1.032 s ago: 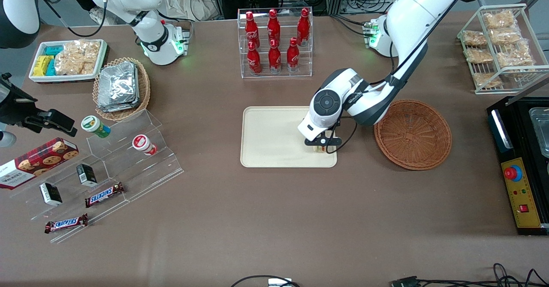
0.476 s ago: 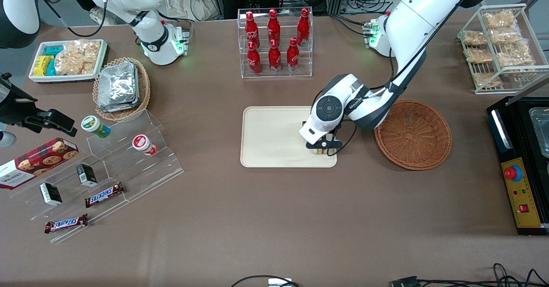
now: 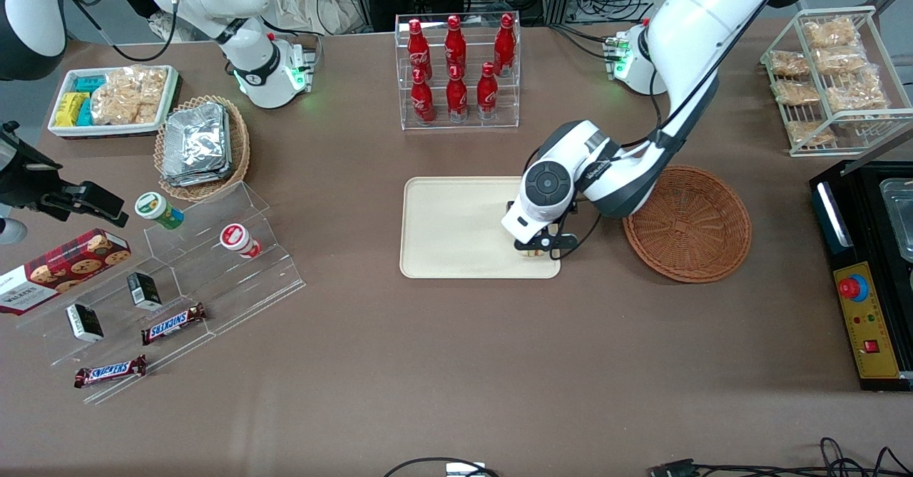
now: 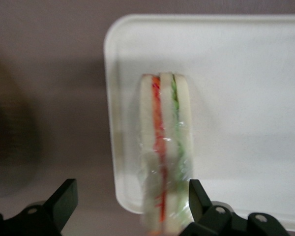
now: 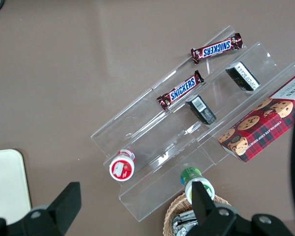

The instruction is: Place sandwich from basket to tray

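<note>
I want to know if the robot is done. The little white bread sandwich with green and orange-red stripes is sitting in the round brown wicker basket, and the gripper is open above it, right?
Not quite. The white bread sandwich with green and orange-red filling rests on the flat cream-beige plastic tray, not in the round reddish-brown wicker basket, which holds nothing. The left wrist view shows it. The gripper is indeed open above it.

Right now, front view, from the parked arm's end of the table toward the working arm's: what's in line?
Foil-packet basket, tray, gripper with open jaws over the sandwich on the tray, reddish basket, control box.
</note>
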Available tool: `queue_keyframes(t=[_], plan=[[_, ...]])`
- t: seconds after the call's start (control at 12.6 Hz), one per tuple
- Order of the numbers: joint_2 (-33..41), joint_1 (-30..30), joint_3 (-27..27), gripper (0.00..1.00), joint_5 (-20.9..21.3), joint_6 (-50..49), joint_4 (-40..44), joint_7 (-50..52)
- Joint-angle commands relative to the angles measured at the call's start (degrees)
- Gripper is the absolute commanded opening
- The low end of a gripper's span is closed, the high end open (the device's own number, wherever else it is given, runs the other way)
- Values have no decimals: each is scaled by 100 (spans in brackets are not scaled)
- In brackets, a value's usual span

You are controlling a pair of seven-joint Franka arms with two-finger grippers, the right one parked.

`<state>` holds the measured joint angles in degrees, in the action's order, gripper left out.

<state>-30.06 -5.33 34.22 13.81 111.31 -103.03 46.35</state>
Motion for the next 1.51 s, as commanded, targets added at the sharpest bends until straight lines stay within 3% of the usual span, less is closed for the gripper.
queue_keyframes(t=[0.0, 0.24, 0.56, 0.79, 0.95, 1.11, 1.35, 1.43], plan=[[744, 32, 32, 100, -351, -853, 344, -12], [1465, 163, -55, 100, -826, -2003, 949, -518], [2369, 155, -1327, 100, -1451, -3167, 1436, -1917], [3214, 120, -2171, 100, -1434, -3159, 901, -2576], [3365, 102, -2620, 100, -1364, -3150, 811, -3042], [3619, 24, -2955, 100, -1328, -2958, 576, -3264], [4410, -144, -3351, 100, -1328, -2097, -619, -3439], [4351, -100, -3369, 100, -1328, -2087, -552, -3466]])
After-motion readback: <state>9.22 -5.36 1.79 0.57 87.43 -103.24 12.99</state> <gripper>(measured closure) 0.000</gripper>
